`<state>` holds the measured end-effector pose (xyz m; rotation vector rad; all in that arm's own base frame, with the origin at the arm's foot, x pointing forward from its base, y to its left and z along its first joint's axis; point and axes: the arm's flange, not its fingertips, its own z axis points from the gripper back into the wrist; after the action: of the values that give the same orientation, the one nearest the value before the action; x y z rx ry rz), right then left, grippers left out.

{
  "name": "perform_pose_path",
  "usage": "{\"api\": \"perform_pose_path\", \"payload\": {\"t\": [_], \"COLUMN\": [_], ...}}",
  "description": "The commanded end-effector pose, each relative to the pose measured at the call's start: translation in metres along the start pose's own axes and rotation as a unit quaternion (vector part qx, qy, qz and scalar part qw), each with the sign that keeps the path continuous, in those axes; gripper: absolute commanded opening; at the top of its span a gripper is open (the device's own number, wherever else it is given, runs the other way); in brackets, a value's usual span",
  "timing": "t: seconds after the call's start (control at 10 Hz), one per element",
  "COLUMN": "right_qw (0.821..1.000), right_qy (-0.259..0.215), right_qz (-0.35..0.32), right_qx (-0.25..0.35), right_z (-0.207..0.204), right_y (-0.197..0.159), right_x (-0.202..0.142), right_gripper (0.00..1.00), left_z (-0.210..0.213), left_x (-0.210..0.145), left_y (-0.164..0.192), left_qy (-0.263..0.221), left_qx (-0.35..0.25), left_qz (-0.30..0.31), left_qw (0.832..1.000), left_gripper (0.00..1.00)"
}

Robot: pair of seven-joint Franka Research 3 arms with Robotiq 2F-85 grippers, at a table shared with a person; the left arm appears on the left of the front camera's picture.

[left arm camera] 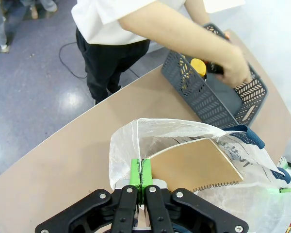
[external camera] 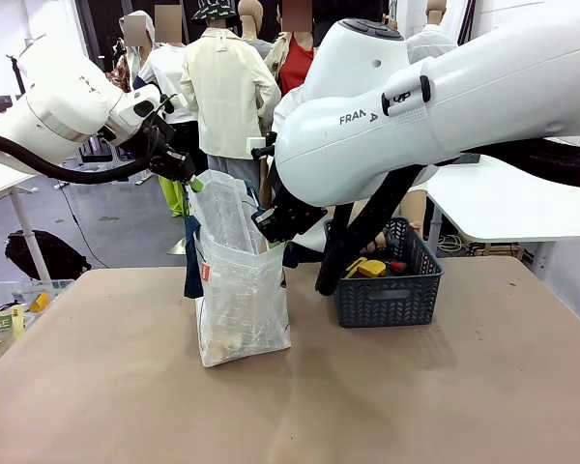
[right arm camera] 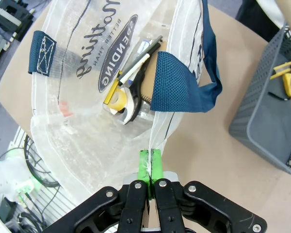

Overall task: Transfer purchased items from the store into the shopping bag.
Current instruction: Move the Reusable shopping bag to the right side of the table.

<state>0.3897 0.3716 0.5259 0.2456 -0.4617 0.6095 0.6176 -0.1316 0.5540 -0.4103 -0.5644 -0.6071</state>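
The shopping bag [external camera: 240, 295] stands upright mid-table, and both grippers hold its mouth apart. My left gripper [external camera: 195, 182] is shut on the bag's far-left rim [left arm camera: 136, 145]; its green pads [left arm camera: 135, 172] pinch the plastic. My right gripper [external camera: 271, 228] is shut on the opposite rim, green pads [right arm camera: 144, 167] clamped just below a dark blue handle [right arm camera: 177, 87]. Inside the bag lie a tan spiral notebook [left arm camera: 194, 165] and a yellow-and-black tool [right arm camera: 120, 99]. The person's hand [left arm camera: 233, 68] reaches into the grey basket [left arm camera: 218, 97] at a yellow item [left arm camera: 199, 65].
The dark grey lattice basket [external camera: 387, 290] stands right of the bag, with yellow [external camera: 365, 268] and red goods in it. A clear bin [external camera: 10, 309] sits beyond the table's left edge. My right arm [external camera: 445, 106] spans the upper right. The near half of the table [external camera: 367, 406] is bare.
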Motion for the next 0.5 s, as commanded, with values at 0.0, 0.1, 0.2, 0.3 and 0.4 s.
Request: {"api": "perform_pose_path", "payload": {"t": [0.0, 0.1, 0.2, 0.3, 0.4], "right_qw": [1.000, 1.000, 1.000, 1.000, 1.000], "right_qy": [-0.001, -0.001, -0.001, -0.001, -0.001], "right_qz": [0.005, 0.005, 0.005, 0.005, 0.005], "right_qx": [-0.002, -0.002, -0.002, -0.002, -0.002], "right_z": [0.0013, 0.0013, 0.0013, 0.0013, 0.0013], "right_y": [-0.0011, -0.0011, -0.0011, -0.0011, -0.0011], "right_x": [-0.0001, -0.0001, -0.0001, -0.0001, -0.0001], "right_gripper": [0.00, 0.00, 0.00, 0.00, 0.00], "left_z": [0.0018, 0.0018, 0.0018, 0.0018, 0.0018], "left_x": [-0.0004, -0.0004, -0.0004, -0.0004, -0.0004], "left_y": [0.0017, 0.0017, 0.0017, 0.0017, 0.0017], "left_qy": [-0.002, -0.002, -0.002, -0.002, -0.002], "left_qx": [0.001, 0.001, 0.001, 0.001, 0.001], "left_qz": [0.001, 0.001, 0.001, 0.001, 0.001], "left_qw": [1.000, 1.000, 1.000, 1.000, 1.000], "left_gripper": [0.00, 0.00, 0.00, 0.00, 0.00]}}
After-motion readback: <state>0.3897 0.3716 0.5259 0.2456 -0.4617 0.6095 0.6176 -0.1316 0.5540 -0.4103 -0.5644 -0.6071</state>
